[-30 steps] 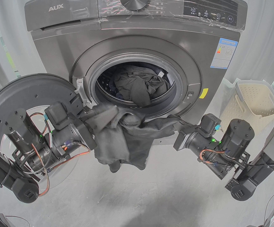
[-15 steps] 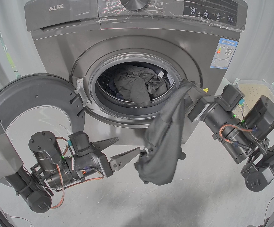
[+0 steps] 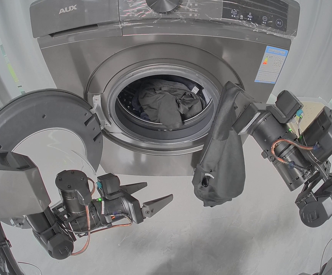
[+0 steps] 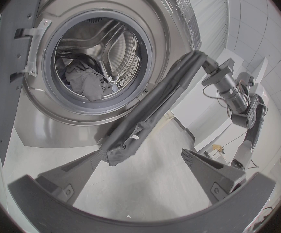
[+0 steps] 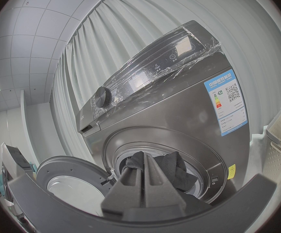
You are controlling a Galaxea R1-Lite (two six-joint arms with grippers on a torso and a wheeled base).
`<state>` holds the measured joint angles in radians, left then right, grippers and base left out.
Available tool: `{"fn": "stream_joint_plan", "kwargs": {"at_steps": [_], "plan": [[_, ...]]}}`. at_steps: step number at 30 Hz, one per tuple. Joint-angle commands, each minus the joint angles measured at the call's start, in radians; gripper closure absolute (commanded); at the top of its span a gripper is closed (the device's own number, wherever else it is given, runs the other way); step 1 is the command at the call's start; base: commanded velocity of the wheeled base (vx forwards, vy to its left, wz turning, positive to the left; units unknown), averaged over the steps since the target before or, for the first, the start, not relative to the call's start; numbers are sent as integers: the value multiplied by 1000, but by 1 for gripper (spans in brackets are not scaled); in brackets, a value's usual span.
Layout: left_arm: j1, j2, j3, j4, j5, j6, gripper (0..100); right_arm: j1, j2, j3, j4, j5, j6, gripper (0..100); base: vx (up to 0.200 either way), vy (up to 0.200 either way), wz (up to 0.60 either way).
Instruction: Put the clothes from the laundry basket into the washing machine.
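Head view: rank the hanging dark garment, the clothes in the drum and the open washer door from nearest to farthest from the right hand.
1. The hanging dark garment: gripped in the right hand, draping below it.
2. The clothes in the drum: inside the opening, to the hand's left.
3. The open washer door: swung out at far left.

head above, wrists low, sharing washing machine [image 3: 78, 58]

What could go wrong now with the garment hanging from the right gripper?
The garment hangs from the right gripper by its top end alone, so it might slip to the floor. Its bulk sags below the drum rim; fed in like this, the tail may catch and drape outside. The left gripper is open and low, giving no support.
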<state>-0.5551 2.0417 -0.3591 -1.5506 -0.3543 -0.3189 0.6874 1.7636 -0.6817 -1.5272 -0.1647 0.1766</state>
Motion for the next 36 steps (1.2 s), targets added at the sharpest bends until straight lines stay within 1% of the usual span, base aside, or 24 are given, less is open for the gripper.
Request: {"fn": "stream_joint_plan", "kwargs": {"at_steps": [1, 3, 5, 9, 14, 23, 26, 31, 34, 36], "plan": [[-2, 64, -7, 0, 0, 27, 0, 0, 2, -4, -1, -1, 0, 100, 0, 0, 0], [1, 95, -18, 0, 0, 47, 0, 1, 2, -6, -1, -1, 0, 100, 0, 0, 0], [4, 126, -30, 0, 0, 60, 0, 1, 2, -6, -1, -1, 0, 100, 0, 0, 0], [7, 161, -49, 0, 1, 66, 0, 6, 7, -9, 1, -1, 0, 100, 0, 0, 0], [7, 164, -49, 0, 0, 64, 0, 15, 31, -15, -1, -3, 0, 100, 0, 0, 0], [7, 196, -58, -2, -3, 73, 0, 18, 100, -67, 1, -4, -5, 100, 0, 0, 0], [6, 203, -78, -2, -5, 86, 0, 24, 117, -84, 2, -6, -6, 100, 0, 0, 0], [-9, 204, -98, -2, -6, 95, 0, 38, 148, -114, 7, -39, -19, 100, 0, 0, 0], [-25, 209, -113, -2, -5, 101, 0, 43, 160, -130, 9, -39, -20, 100, 0, 0, 0], [-29, 224, -139, -2, -3, 112, 0, 43, 172, -150, 9, -39, -20, 100, 0, 0, 0]]}}
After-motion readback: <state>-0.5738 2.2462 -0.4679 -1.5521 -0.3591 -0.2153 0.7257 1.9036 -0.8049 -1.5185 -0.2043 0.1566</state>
